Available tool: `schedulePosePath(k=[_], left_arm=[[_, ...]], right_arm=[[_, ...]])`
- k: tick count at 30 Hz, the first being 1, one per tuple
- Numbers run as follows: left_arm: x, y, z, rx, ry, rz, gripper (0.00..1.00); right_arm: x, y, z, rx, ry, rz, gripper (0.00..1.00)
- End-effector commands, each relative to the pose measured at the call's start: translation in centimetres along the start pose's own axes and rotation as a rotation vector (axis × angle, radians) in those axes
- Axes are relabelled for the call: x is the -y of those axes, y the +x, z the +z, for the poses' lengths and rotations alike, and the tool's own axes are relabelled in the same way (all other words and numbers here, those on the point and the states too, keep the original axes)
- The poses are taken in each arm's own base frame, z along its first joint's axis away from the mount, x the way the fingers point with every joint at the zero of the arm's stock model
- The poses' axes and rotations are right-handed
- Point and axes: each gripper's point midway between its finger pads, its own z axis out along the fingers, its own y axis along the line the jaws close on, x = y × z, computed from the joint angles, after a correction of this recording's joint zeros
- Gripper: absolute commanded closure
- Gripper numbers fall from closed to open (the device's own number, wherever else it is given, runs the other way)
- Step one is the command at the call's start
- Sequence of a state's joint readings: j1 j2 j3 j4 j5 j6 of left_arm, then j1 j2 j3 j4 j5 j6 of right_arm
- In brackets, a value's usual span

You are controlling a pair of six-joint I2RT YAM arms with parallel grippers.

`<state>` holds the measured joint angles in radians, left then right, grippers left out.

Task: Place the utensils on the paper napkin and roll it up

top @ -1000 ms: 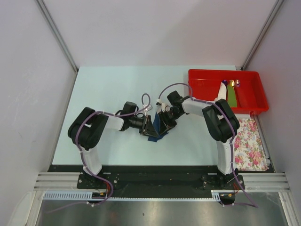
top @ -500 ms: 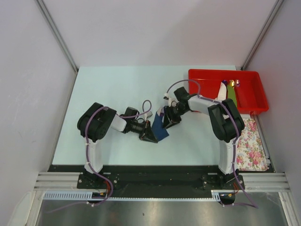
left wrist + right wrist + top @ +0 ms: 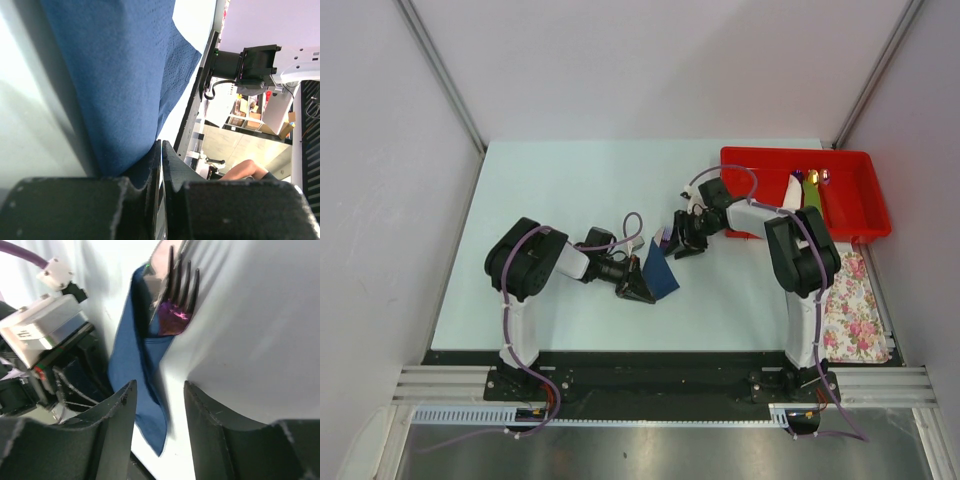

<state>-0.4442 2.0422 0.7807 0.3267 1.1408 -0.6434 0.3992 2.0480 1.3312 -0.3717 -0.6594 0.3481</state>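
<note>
The paper napkin [image 3: 662, 272] is dark blue and partly folded, one edge lifted off the table. My left gripper [image 3: 642, 287] is shut on that lifted edge; in the left wrist view the napkin [image 3: 115, 75] drapes up from the closed fingertips of the left gripper [image 3: 161, 145]. A fork of the utensils [image 3: 175, 290], dark with a purple sheen, sticks out of the fold of the napkin [image 3: 140, 370]. A pale piece also sticks out beside the fork. My right gripper [image 3: 160, 390] is open just short of the napkin's corner, holding nothing; from above the right gripper [image 3: 678, 243] sits just right of the bundle.
A red tray [image 3: 750, 190] at the back right holds several coloured utensils [image 3: 813, 195]. A pink-flowered white cloth [image 3: 850, 305] lies along the right edge. Both arms meet near the table's middle, with white walls on three sides.
The left gripper has closed on the napkin's edge. The right gripper has opened and drawn back up and to the right, away from the bundle.
</note>
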Motion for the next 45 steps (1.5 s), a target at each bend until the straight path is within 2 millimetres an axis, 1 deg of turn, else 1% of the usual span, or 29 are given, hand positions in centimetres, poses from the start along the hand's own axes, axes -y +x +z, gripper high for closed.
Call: schedulePosePath(k=[1, 4, 5, 7, 8, 10, 15, 18, 19, 21, 24, 25, 26, 27, 28, 30, 31, 32, 33, 34, 35, 36, 37, 38, 39, 40, 41, 42, 45], left_arm=[[-3.6, -0.3, 0.0, 0.041, -0.113, -0.043, 0.90], [-3.6, -0.3, 0.0, 0.043, -0.113, -0.041, 0.90], [-3.6, -0.4, 0.0, 0.047, -0.112, -0.039, 0.90], [-3.6, -0.4, 0.0, 0.048, -0.116, -0.040, 0.90], [-3.7, -0.4, -0.1, 0.051, -0.117, -0.041, 0.90], [-3.7, -0.5, 0.0, 0.054, -0.119, -0.041, 0.90], [-3.6, -1.0, 0.0, 0.064, -0.119, -0.040, 0.90], [-3.5, -1.3, 0.0, 0.073, -0.120, -0.033, 0.90], [-3.4, -1.4, -0.1, 0.077, -0.121, -0.027, 0.90], [-3.3, -1.6, -0.1, 0.089, -0.122, -0.023, 0.90], [-2.1, -2.5, -0.4, 0.116, -0.105, 0.016, 0.89], [-1.1, -3.1, -0.7, 0.134, -0.097, 0.048, 0.88], [-0.3, -3.9, -0.9, 0.152, -0.092, 0.080, 0.84], [0.5, -4.5, -1.2, 0.170, -0.088, 0.107, 0.80], [2.1, -5.3, -1.7, 0.196, -0.076, 0.156, 0.72], [4.0, -6.6, -2.6, 0.231, -0.076, 0.220, 0.63], [5.9, -7.2, -3.4, 0.258, -0.070, 0.276, 0.55], [6.6, -7.5, -4.0, 0.266, -0.085, 0.310, 0.53], [6.8, -8.4, -5.0, 0.303, -0.118, 0.331, 0.51], [7.1, -9.1, -6.0, 0.332, -0.158, 0.407, 0.48], [8.4, -9.8, -7.5, 0.370, -0.204, 0.441, 0.46], [8.5, -11.1, -9.4, 0.439, -0.257, 0.464, 0.42], [9.0, -11.8, -10.7, 0.477, -0.288, 0.501, 0.26], [10.3, -12.2, -12.3, 0.527, -0.307, 0.533, 0.18], [10.4, -13.0, -14.1, 0.576, -0.335, 0.535, 0.13], [11.0, -13.7, -15.4, 0.615, -0.360, 0.560, 0.05], [11.4, -13.5, -16.3, 0.629, -0.380, 0.557, 0.02], [11.3, -14.1, -17.8, 0.664, -0.412, 0.553, 0.00], [12.4, -14.7, -20.5, 0.727, -0.478, 0.597, 0.01]], right_arm=[[-0.2, -0.2, 1.8, -0.012, 0.022, -0.010, 0.52], [1.5, 0.3, 2.8, -0.019, 0.111, -0.010, 0.58], [1.8, 0.5, 3.3, -0.029, 0.128, -0.015, 0.60], [2.7, 0.8, 3.6, -0.041, 0.190, -0.024, 0.63], [2.9, 1.0, 3.9, -0.051, 0.208, -0.030, 0.67], [3.9, 1.0, 4.1, -0.056, 0.264, -0.032, 0.69], [4.7, 2.0, 4.9, -0.098, 0.320, -0.036, 0.68], [4.9, 2.7, 5.1, -0.122, 0.318, -0.021, 0.75], [4.8, 3.0, 5.2, -0.131, 0.307, -0.019, 0.86], [4.4, 2.8, 5.2, -0.134, 0.281, -0.021, 1.00], [3.1, 2.0, 5.1, -0.124, 0.191, -0.015, 1.00], [2.6, 1.6, 4.9, -0.118, 0.158, -0.015, 1.00], [1.7, 0.6, 4.6, -0.089, 0.130, -0.037, 1.00], [0.7, 0.2, 4.3, -0.083, 0.079, -0.048, 1.00], [-0.1, -1.1, 3.7, -0.044, 0.053, -0.067, 1.00], [-1.6, -2.2, 2.9, -0.012, -0.007, -0.082, 1.00], [-2.2, -2.9, 2.4, 0.014, -0.024, -0.092, 1.00], [-3.1, -3.5, 1.6, 0.038, -0.041, -0.111, 1.00], [-3.7, -3.7, 1.2, 0.043, -0.064, -0.122, 1.00], [-4.3, -4.0, 0.8, 0.055, -0.078, -0.138, 1.00], [-4.9, -4.3, 0.1, 0.070, -0.086, -0.154, 1.00], [-5.2, -4.2, -0.1, 0.073, -0.092, -0.172, 1.00], [-5.4, -4.3, -0.4, 0.080, -0.095, -0.183, 1.00], [-5.7, -4.3, -0.6, 0.084, -0.099, -0.190, 1.00], [-6.1, -4.3, -0.9, 0.091, -0.106, -0.203, 1.00], [-6.2, -4.4, -1.0, 0.096, -0.109, -0.211, 1.00], [-6.4, -4.4, -1.0, 0.095, -0.110, -0.220, 1.00], [-6.7, -4.5, -1.2, 0.101, -0.111, -0.234, 1.00], [-7.4, -4.7, -1.6, 0.116, -0.114, -0.261, 1.00]])
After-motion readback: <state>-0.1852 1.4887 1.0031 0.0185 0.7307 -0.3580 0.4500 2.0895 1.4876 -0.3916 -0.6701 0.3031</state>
